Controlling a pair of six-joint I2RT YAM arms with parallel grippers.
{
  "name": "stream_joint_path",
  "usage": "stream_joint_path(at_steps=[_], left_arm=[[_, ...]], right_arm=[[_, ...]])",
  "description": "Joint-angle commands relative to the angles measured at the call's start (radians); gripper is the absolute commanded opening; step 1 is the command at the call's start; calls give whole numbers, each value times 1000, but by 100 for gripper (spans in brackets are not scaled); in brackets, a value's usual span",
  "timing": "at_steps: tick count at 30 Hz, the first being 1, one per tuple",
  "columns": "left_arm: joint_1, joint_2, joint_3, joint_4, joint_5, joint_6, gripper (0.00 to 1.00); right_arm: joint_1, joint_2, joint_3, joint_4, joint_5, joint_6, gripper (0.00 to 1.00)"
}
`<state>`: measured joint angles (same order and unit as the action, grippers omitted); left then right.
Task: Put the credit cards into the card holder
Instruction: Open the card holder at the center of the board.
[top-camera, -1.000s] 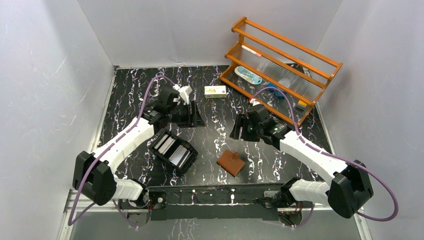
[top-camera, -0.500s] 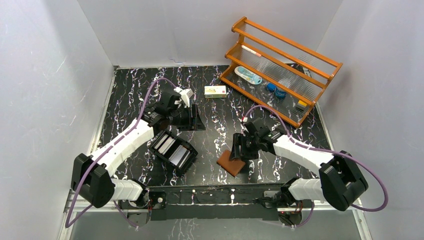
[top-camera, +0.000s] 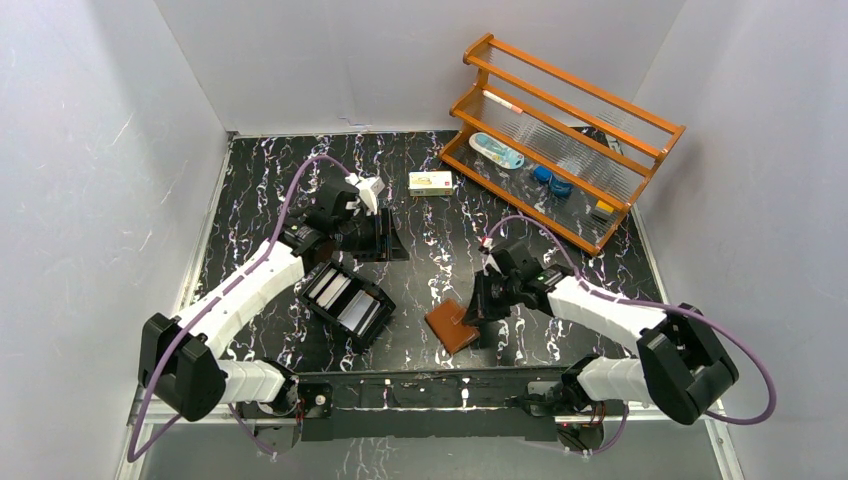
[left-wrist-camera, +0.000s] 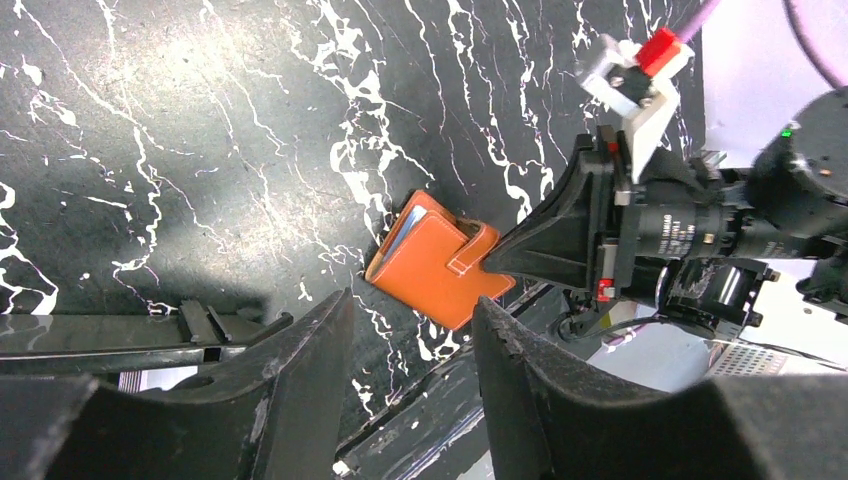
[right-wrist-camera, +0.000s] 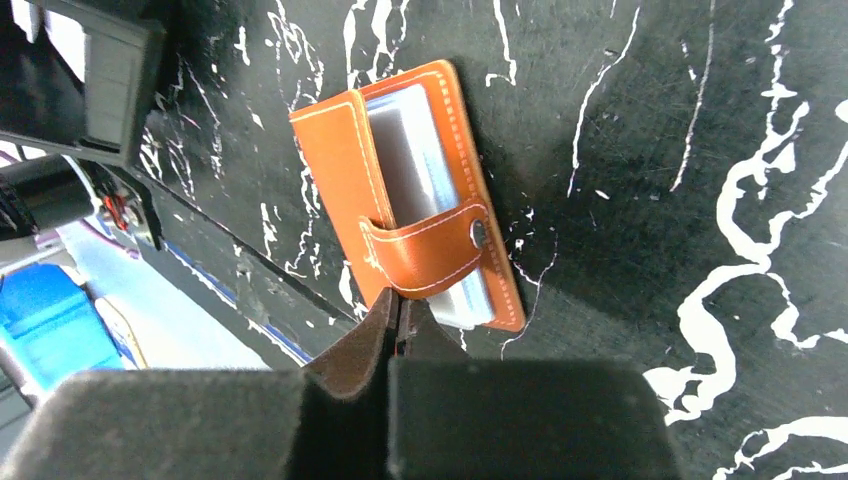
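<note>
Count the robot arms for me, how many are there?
2. The left arm reaches past the black tray; the right arm reaches down to the brown card holder. None looks hidden.

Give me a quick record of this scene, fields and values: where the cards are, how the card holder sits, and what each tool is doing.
credit cards: lying in the black tray, left of centre
card holder: flat on the table, folded, strap snapped shut
right tool: shut, tips at the strap edge of the card holder; whether it grips cannot be told
left tool: open, empty, above the table on the far side of the black tray
task state: card holder not yet opened
</note>
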<state>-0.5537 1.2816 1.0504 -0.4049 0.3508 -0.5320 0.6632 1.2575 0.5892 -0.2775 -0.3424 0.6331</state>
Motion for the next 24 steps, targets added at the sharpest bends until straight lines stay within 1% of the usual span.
stream_joint_path(at_steps=[1, 3, 6, 7, 9, 12, 15, 17, 20, 24], left_arm=[[0, 17, 49, -20, 5, 12, 44], [0, 45, 71, -21, 2, 11, 43], [-1, 81, 104, -22, 5, -8, 43], [-2, 103, 113, -20, 2, -20, 42], [-5, 131, 127, -11, -3, -40, 41], [-5, 175, 140, 13, 40, -68, 42], [-7, 213, 132, 41, 89, -94, 50], [-11, 231, 121, 61, 100, -102, 51], [-13, 263, 111, 86, 118, -119, 53], [-36, 320, 123, 94, 132, -135, 58]], right_arm=[[2, -108, 54, -5, 111, 29, 0], [8, -146, 143, -148, 281, 30, 0], [44, -146, 275, -373, 544, 46, 0], [51, -133, 301, -415, 583, 50, 0], [61, -107, 324, -456, 606, 59, 0], [104, -66, 314, -437, 623, 90, 0], [156, -15, 294, -365, 631, 104, 0], [190, 32, 286, -313, 648, 104, 0], [235, 99, 304, -321, 718, 123, 0], [271, 108, 316, -303, 750, 137, 0]])
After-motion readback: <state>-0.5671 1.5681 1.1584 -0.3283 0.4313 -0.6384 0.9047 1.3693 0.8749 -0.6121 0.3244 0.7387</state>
